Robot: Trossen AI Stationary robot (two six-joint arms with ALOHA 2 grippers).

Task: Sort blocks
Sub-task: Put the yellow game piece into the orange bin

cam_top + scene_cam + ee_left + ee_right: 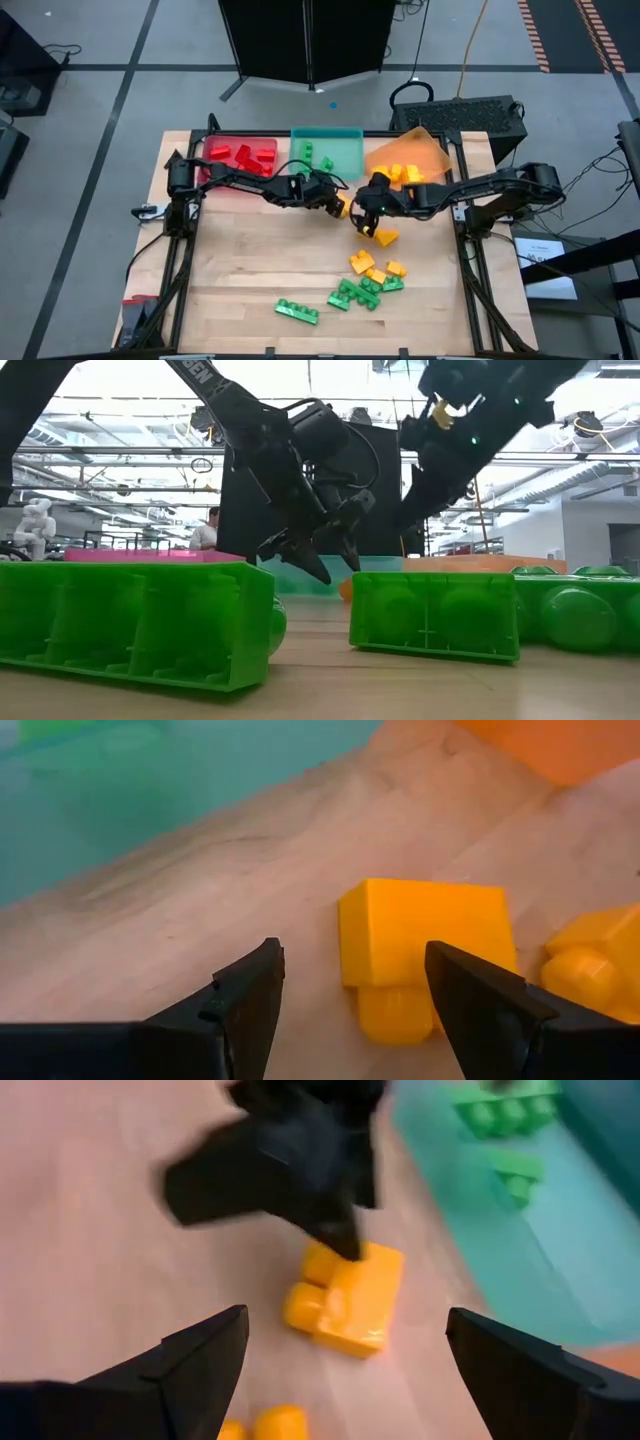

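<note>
From above, the left claw (338, 203) and right claw (366, 212) meet mid-bench (250, 270), just below the teal tray (328, 150). A yellow block (345, 211) lies between them. Red blocks (243, 155) sit in the red tray (240, 160), left of the teal tray; yellow ones in the tilted orange tray (405, 155), right of it. Loose green blocks (350, 295) and yellow blocks (375, 268) lie well below the teal tray.

At bench level, the left claw (325, 555) hangs spread, empty, behind two big green blocks (433, 615).

Left wrist: spread fingers (245, 995) flank the yellow block (425, 945), not touching it, near the teal tray (150, 800).

Right wrist: the right claw's fingers (205, 1355) stand wide, empty; the left claw (300, 1170) hangs over the yellow block (350, 1300) beside the teal tray (530, 1230)
</note>
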